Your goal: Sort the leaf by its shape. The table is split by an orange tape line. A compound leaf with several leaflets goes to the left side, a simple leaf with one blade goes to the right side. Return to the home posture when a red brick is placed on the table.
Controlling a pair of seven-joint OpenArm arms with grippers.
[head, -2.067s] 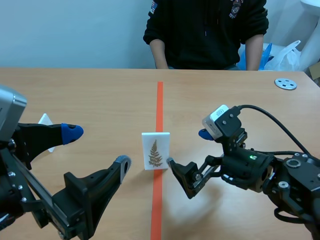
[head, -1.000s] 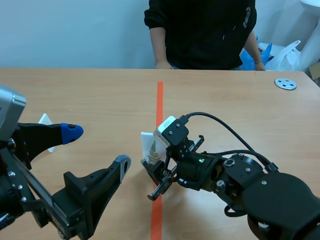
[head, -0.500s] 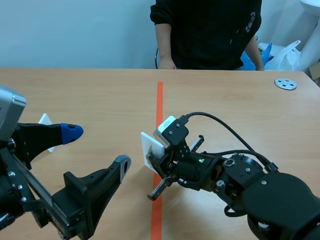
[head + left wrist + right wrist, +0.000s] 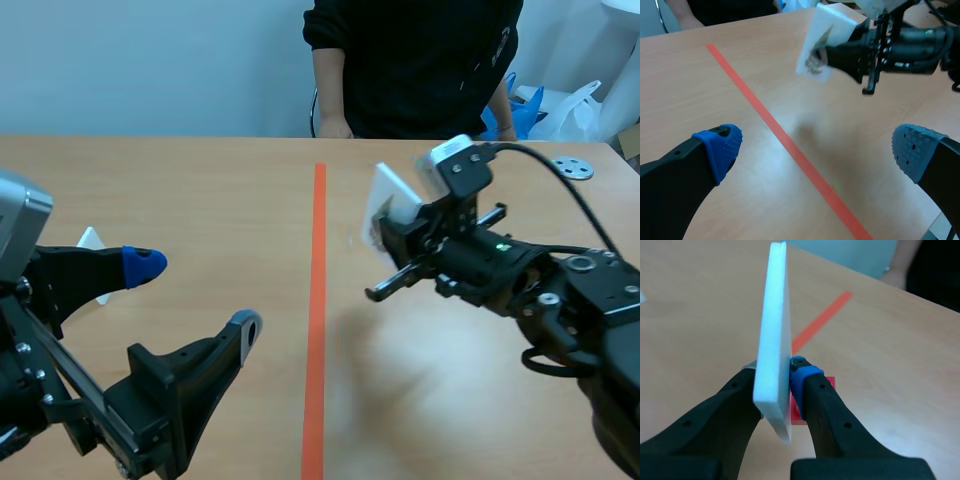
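A white card with a brown, many-leafleted fern leaf on its face hangs above the table, just right of the orange tape line. My right gripper is shut on its lower edge. In the right wrist view the card stands edge-on, pressed between the two fingers, with the blue pad against it. My left gripper stays low at the near left, open and holding nothing. Its blue pads are wide apart, and the card is far ahead of it.
A person in black sits across the table. A small white piece lies at the far left. A grey disc lies at the back right. A small red patch shows on the table under my right gripper.
My right gripper closed on the card at the tape line, then lifted it and carried it right and away from me. The left arm has not moved.
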